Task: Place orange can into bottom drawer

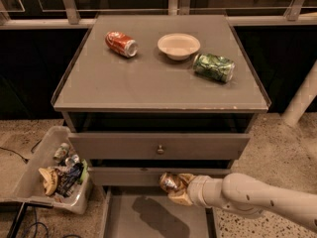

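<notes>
The orange can (pixel 169 181) is held in my gripper (pixel 176 188), lying sideways with a silver end toward the left. My white arm reaches in from the lower right. The gripper holds the can just above the open bottom drawer (pixel 124 217), a flat grey tray pulled out at the foot of the cabinet, near the drawer's back right part. The can's shadow falls on the drawer floor below it.
A red can (pixel 121 43), a pale bowl (pixel 178 45) and a green can (pixel 214 67) lie on the cabinet top. Two upper drawers, one with a round knob (pixel 160 149), are above the can. A clear bin of trash (pixel 54 170) stands at the left.
</notes>
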You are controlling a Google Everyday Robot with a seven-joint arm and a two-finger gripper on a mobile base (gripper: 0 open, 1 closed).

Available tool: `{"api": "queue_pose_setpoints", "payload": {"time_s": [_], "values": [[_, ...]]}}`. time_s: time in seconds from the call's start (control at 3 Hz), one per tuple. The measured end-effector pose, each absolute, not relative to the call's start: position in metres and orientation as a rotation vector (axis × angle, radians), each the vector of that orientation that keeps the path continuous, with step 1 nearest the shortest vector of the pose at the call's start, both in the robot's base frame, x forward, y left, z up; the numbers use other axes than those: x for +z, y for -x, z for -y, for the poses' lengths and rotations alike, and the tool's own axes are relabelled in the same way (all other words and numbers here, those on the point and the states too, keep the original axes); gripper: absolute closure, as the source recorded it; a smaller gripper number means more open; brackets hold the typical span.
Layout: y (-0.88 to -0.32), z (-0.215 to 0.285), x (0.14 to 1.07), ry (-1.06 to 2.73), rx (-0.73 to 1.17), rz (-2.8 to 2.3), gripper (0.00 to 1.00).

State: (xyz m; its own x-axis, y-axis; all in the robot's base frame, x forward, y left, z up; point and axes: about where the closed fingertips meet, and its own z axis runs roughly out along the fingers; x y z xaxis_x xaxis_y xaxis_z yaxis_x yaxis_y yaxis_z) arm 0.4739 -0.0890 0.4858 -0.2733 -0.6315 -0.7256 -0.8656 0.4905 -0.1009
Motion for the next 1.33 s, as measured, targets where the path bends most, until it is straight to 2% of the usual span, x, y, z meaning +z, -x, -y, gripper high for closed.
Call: {"api": "queue_pose_setpoints", "payload": {"time_s": [0.67, 1.33], "values": [[-0.466, 0.076, 0.471, 1.245, 0.449, -1.993, 1.0], [-0.446, 0.047, 0.352, 1.236, 0.468, -2.002, 1.0]]}}
